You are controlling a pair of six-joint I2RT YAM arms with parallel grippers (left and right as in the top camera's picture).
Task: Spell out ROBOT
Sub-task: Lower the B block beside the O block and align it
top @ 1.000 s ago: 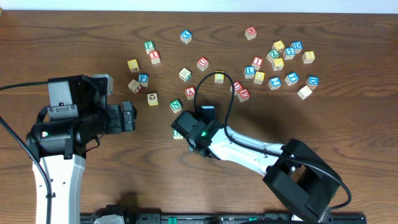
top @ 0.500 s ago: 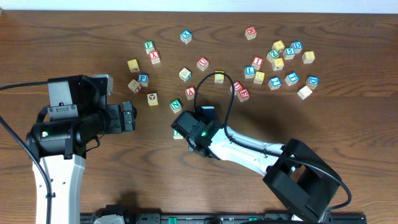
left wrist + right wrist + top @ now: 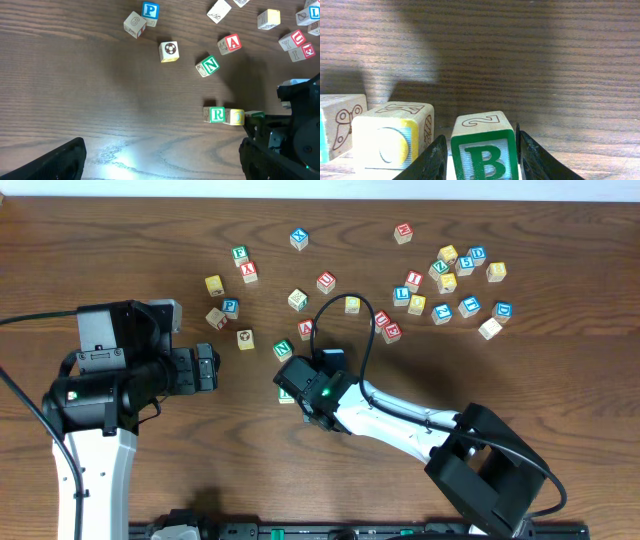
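Right fingers [image 3: 434,159] gripping green B [image 3: 482,152], wrist low

about thirty alphabet cubes [image 3: 299,238], one a green b cube [image 3: 482,150], one left end effector [image 3: 207,368], one right end effector [image 3: 292,388], one table [image 3: 580,360]

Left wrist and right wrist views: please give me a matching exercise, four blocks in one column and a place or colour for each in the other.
1 R block
2 B block
3 N block
4 P block

a held in the right gripper
b blue letter
c left of the yellow block, left wrist view
d near the red A block

Pairs: 1-c, 2-a, 3-d, 4-b
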